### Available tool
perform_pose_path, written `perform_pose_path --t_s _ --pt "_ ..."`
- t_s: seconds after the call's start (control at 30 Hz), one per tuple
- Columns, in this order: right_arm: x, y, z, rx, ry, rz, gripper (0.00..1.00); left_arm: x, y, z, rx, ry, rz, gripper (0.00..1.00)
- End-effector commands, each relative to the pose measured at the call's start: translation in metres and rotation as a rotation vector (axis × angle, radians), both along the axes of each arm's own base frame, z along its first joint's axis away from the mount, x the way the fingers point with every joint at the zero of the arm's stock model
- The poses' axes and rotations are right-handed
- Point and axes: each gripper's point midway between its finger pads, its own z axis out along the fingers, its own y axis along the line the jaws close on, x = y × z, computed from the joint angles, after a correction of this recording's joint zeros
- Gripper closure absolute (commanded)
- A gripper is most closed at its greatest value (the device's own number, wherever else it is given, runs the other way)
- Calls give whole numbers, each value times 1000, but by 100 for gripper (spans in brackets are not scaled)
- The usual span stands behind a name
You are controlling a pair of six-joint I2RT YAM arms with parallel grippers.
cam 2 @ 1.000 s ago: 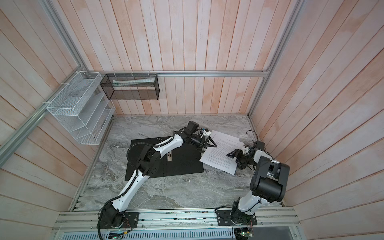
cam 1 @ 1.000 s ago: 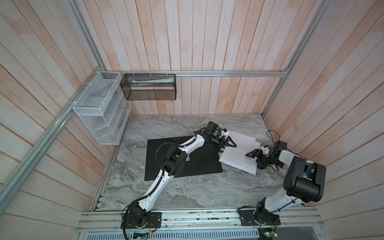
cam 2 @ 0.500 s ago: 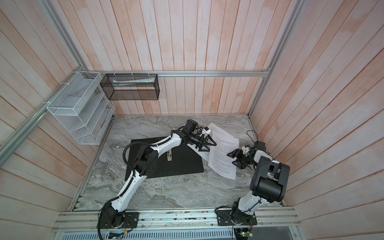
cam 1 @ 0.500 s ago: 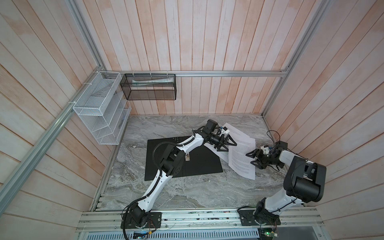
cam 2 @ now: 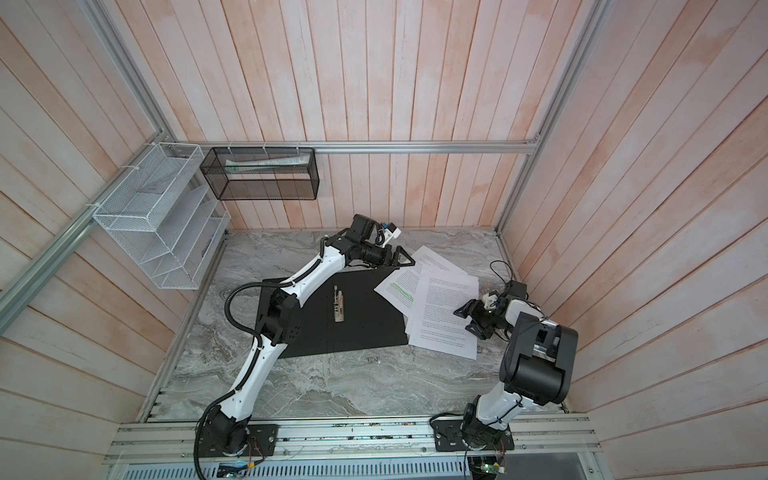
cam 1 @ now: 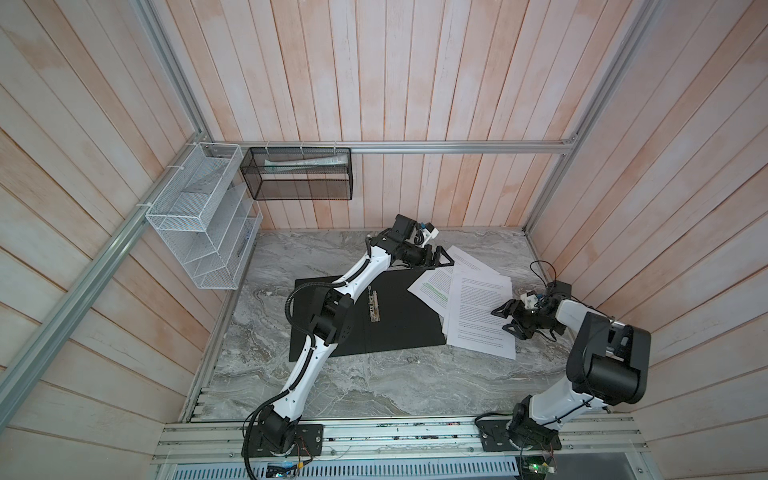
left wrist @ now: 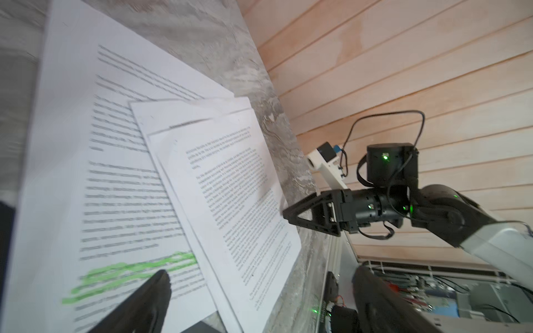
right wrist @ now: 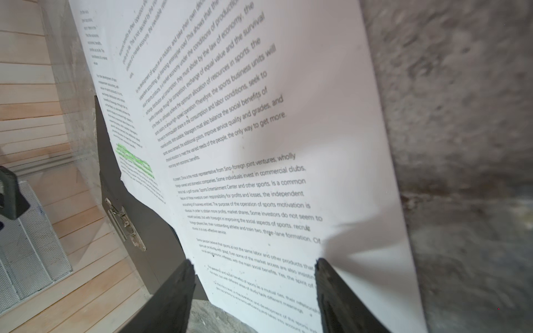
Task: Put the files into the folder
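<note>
Presently: files fanned, overlapping folder edge. Left gripper agape, empty; right gripper spread at top sheet's edge, gripping nothing. Square your stack first, then slide.

Grey-veined marble bench, boxed in by pale pinkish wooden plank walls. Along the back wall, an aluminium rail. Hung from it near the left corner, a black mesh basket with a pale paper item lying tilted inside. Just beside it, fixed to the left wall, a tiered white wire rack, visible in both top views.
</note>
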Motion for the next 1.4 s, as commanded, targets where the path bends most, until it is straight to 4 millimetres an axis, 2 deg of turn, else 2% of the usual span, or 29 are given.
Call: perform_pose_path --t_s 0.0,0.17,0.3,0.43,0.7,1.03,1.37 --pt "10 -15 24 -103 -54 -35 32 17 7 -14 100 -125 44 0" --pt "8 -38 38 -238 -50 -98 32 30 9 -44 141 -166 66 0" --pt "5 -45 37 -280 -29 -122 31 32 11 -61 175 -191 54 0" --pt "1 -48 29 -293 -7 -144 31 25 12 -76 207 -206 2 0" --pt "-8 -45 2 -271 57 -149 30 24 27 -112 329 -158 43 0" --pt "-9 -42 -9 -252 84 -141 29 9 29 -128 367 -100 14 0" --pt "-12 -33 -34 -229 147 -108 28 -16 38 -142 440 -31 -41 0"
